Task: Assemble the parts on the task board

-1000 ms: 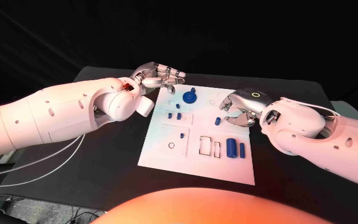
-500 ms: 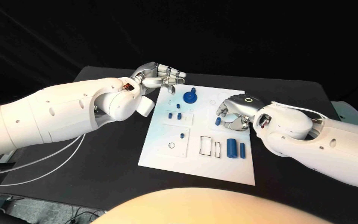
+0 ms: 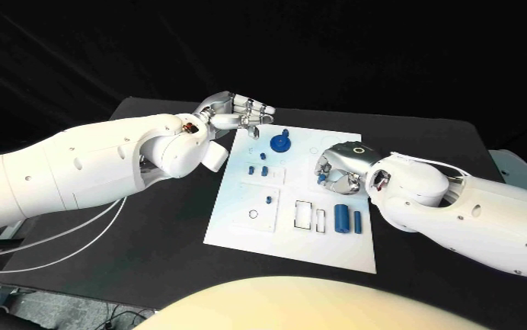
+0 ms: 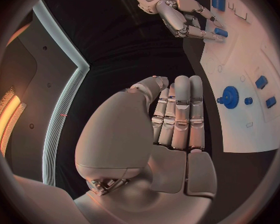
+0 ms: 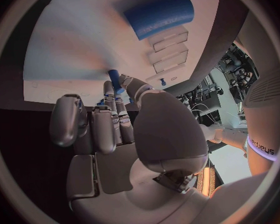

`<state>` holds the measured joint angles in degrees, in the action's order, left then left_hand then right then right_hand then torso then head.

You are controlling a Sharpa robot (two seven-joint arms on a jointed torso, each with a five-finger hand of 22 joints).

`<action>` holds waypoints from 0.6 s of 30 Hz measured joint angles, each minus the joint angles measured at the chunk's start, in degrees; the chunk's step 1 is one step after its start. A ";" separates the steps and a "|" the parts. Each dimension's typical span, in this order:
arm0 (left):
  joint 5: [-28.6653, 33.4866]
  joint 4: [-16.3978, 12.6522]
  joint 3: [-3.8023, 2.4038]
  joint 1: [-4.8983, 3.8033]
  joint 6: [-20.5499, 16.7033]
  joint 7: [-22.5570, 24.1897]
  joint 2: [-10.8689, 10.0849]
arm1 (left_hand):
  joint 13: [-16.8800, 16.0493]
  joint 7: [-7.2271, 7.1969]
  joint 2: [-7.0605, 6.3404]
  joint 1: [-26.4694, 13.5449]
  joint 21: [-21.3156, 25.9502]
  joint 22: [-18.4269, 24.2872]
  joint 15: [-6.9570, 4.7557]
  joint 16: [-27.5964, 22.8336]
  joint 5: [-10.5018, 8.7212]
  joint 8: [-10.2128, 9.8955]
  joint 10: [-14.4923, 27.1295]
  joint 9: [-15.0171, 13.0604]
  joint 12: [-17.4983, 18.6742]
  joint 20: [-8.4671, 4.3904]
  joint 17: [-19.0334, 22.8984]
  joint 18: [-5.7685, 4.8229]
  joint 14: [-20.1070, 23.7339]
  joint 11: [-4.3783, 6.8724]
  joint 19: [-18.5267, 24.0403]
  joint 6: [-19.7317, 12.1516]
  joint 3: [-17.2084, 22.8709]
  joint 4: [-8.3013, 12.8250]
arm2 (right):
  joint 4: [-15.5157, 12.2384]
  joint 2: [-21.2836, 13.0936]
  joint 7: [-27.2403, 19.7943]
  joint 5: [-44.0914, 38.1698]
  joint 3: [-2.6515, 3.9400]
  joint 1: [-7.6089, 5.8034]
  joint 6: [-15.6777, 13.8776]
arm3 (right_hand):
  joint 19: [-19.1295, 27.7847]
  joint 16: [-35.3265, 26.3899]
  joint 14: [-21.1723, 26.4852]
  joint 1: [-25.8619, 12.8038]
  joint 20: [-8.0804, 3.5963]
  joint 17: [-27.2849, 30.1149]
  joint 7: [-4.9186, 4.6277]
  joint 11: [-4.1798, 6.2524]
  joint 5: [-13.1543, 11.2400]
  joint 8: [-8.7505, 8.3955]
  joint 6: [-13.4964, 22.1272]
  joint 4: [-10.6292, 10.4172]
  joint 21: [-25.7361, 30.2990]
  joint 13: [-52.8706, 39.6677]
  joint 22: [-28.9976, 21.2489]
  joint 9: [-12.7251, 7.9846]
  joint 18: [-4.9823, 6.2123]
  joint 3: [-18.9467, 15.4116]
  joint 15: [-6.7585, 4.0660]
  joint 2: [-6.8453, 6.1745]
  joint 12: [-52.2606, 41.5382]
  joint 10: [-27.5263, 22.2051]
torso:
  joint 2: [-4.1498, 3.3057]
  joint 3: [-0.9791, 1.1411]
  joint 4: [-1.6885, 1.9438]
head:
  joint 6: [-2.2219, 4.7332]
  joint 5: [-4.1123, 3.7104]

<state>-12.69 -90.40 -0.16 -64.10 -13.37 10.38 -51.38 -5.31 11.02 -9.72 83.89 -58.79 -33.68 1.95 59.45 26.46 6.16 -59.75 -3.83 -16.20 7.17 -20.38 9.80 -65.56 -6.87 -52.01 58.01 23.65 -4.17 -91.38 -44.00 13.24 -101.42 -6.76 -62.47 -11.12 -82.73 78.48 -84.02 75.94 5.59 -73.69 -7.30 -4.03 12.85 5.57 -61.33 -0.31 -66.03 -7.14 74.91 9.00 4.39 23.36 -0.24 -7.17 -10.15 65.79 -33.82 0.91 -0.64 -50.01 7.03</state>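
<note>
My right hand [image 3: 343, 168] pinches a small peg [image 5: 114, 78] at the fingertips over the board [image 3: 247, 227], left hand [image 3: 233, 110] idle with fingers together; it may slip or tilt.

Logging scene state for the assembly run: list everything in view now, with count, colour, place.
task board: 1, white, middle of the black table, with outlined slots.
gear part: 1, blue, round, far end of the board.
small peg: 1, blue, just beyond the gear.
small parts: 2, blue, side by side at mid-board, left side.
cylinders: 2, blue, near right part of the board, one thick and one thin.
peg part: 1, blue, at the right hand's fingertips on the board; whether it is gripped cannot be told.
table: 1, black, under the board.
left hand: silver, fingers together, holding nothing, off the board's far left corner.
right hand: silver, over the board's right edge.
</note>
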 measured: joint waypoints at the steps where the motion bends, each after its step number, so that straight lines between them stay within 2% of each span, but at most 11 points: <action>1: 0.00 0.00 0.00 0.00 0.01 -0.01 0.00 | 0.00 0.00 0.00 0.00 0.00 0.00 0.00 0.00 0.00 0.00 0.00 0.00 0.00 0.00 0.00 0.00 0.00 0.00 0.00 0.00 0.00 0.00 | 0.13 0.07 -0.02 0.00 0.00 0.01 -0.01 | -0.07 0.00 0.00 0.01 -0.07 -0.09 0.05 0.09 0.00 0.17 -0.46 0.08 -0.24 -0.12 0.00 0.10 0.00 0.08 0.00 0.01 -0.23 0.45 | 0.00 0.00 0.00 | 0.00 0.00; 8: 0.00 -0.02 0.00 0.00 0.08 -0.08 -0.04 | 0.01 0.00 0.00 0.00 0.00 0.00 0.00 0.00 0.00 0.00 0.00 0.00 0.00 0.00 0.00 -0.01 0.00 0.00 0.00 0.00 0.00 0.00 | 0.70 0.45 -0.05 -0.02 0.02 0.08 -0.10 | -0.59 0.47 -0.01 1.07 -0.59 -0.47 0.72 1.10 -0.11 1.08 -2.74 0.44 -1.75 -1.38 -0.01 0.45 0.00 0.45 -0.80 1.07 -1.82 2.75 | 0.00 0.00 -0.02 | 0.00 0.03; 11: 0.00 -0.04 0.00 0.00 0.12 -0.11 -0.05 | 0.01 0.00 0.00 0.00 0.00 0.00 0.00 0.00 0.00 0.00 0.00 0.00 0.00 0.00 -0.01 -0.01 0.00 0.00 0.00 0.00 0.00 0.00 | 0.87 0.61 0.02 -0.10 0.02 0.10 -0.19 | -0.79 0.60 -0.01 1.46 -0.79 -0.47 0.87 1.22 -1.24 1.47 -3.48 0.61 -2.19 -1.52 -0.01 0.58 -0.01 0.62 -0.81 1.45 -1.82 3.07 | 0.01 0.00 -0.02 | 0.00 0.00; 18: 0.00 -0.05 0.00 0.01 0.18 -0.22 -0.07 | -0.05 0.00 0.00 0.00 0.00 0.09 0.00 -0.24 0.00 0.00 0.00 0.00 -0.42 0.00 0.09 -0.01 0.00 0.00 0.00 0.00 -0.16 0.16 | 1.06 0.87 0.32 -0.36 0.00 0.14 -0.35 | -0.79 0.61 0.10 1.66 -0.79 -0.54 1.01 1.22 -1.59 1.66 -3.83 0.62 -2.41 -1.83 0.04 0.97 0.00 0.62 -0.91 1.68 -1.82 3.26 | 0.05 0.00 -0.02 | 0.00 -0.12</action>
<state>-12.68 -90.45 -0.16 -64.10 -13.19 10.16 -51.46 -5.36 11.02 -9.72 83.89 -58.79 -33.58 1.96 59.21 26.46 6.16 -59.75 -3.83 -16.62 7.17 -20.29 9.79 -65.56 -6.87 -52.01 58.01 23.49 -4.00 -90.32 -43.14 13.56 -101.79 -6.76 -62.33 -11.47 -83.52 79.08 -83.92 77.60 4.80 -74.23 -6.29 -2.81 11.26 7.23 -65.15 0.30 -68.44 -8.97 74.95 9.97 4.39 23.97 -1.16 -5.49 -11.97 69.05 -33.77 0.91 -0.66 -50.01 6.91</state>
